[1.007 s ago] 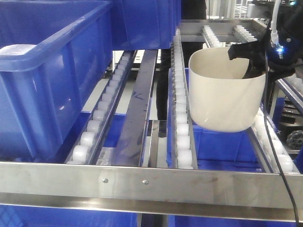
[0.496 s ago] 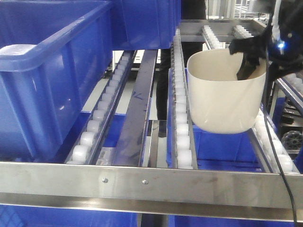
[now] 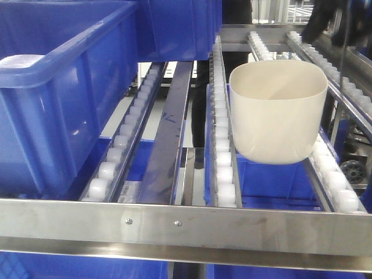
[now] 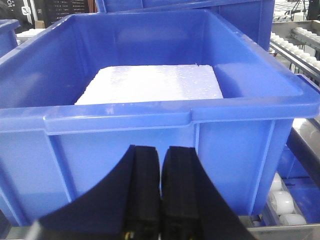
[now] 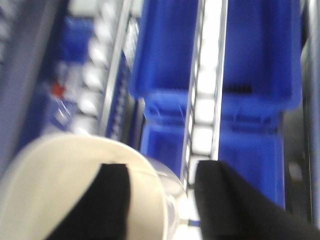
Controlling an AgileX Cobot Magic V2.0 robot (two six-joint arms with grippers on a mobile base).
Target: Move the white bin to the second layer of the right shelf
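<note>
White bin [image 3: 278, 110] is being left behind now: the right gripper [image 5: 162, 200], jaws spread and empty, is being pulled up and away, the tub sitting just below it between roller rows [image 3: 222, 145] of the right shelf second layer [image 3: 174, 224]. Left gripper [image 4: 160, 190] pinched closed on nothing. Placement's looking done.

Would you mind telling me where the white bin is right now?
In the front view, the white bin sits right of centre on the roller rack, between two roller rows, above a blue crate.

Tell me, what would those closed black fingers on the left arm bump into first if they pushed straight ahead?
Most likely the near wall of the blue crate, right in front of the left gripper. How much gap remains is hard to judge.
</note>
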